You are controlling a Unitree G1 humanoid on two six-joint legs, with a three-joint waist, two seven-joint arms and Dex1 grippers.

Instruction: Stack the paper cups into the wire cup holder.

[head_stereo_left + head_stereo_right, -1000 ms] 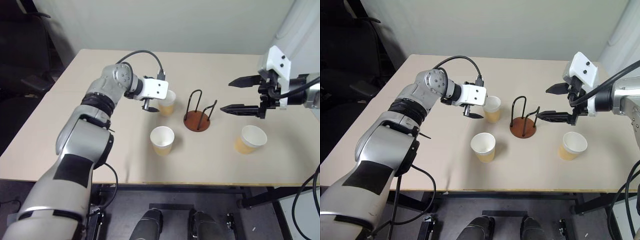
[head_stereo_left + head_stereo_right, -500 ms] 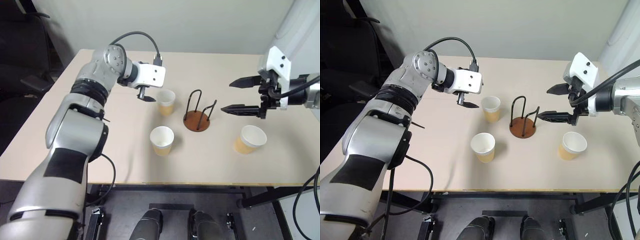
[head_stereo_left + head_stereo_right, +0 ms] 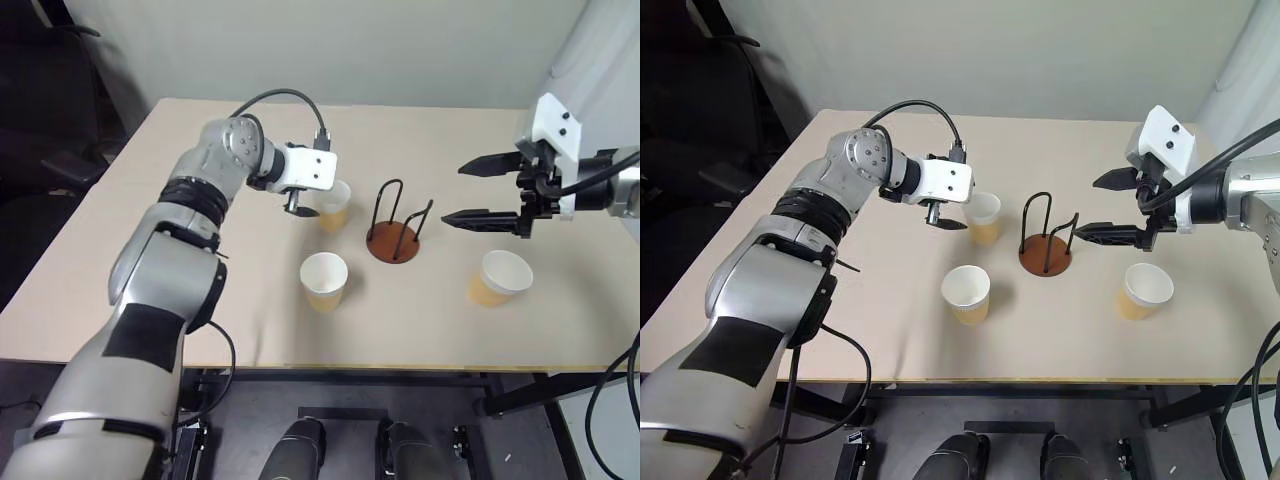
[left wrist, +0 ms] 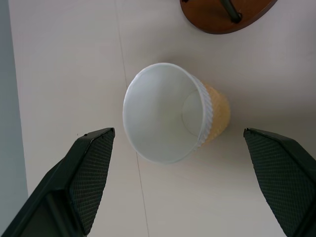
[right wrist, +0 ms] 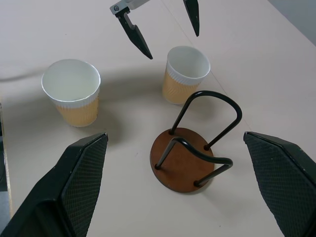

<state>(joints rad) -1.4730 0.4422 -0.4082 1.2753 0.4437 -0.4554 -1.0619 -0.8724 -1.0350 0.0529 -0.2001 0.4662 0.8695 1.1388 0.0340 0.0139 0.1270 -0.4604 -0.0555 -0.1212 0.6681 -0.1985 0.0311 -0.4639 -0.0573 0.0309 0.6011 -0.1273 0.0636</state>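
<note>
We are seeing three paper cups standing upright on the table (image 3: 150, 250): the far cup (image 3: 334, 204), the near cup (image 3: 324, 280) and the right cup (image 3: 499, 277). The wire holder (image 3: 395, 225) is sitting empty between them. The left gripper (image 3: 945, 217) is hovering spread over the far cup; the right gripper (image 3: 478, 190) is hanging spread, empty, beside the holder.

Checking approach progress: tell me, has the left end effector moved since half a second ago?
Yes. The left end effector dropped back toward the far cup.
</note>
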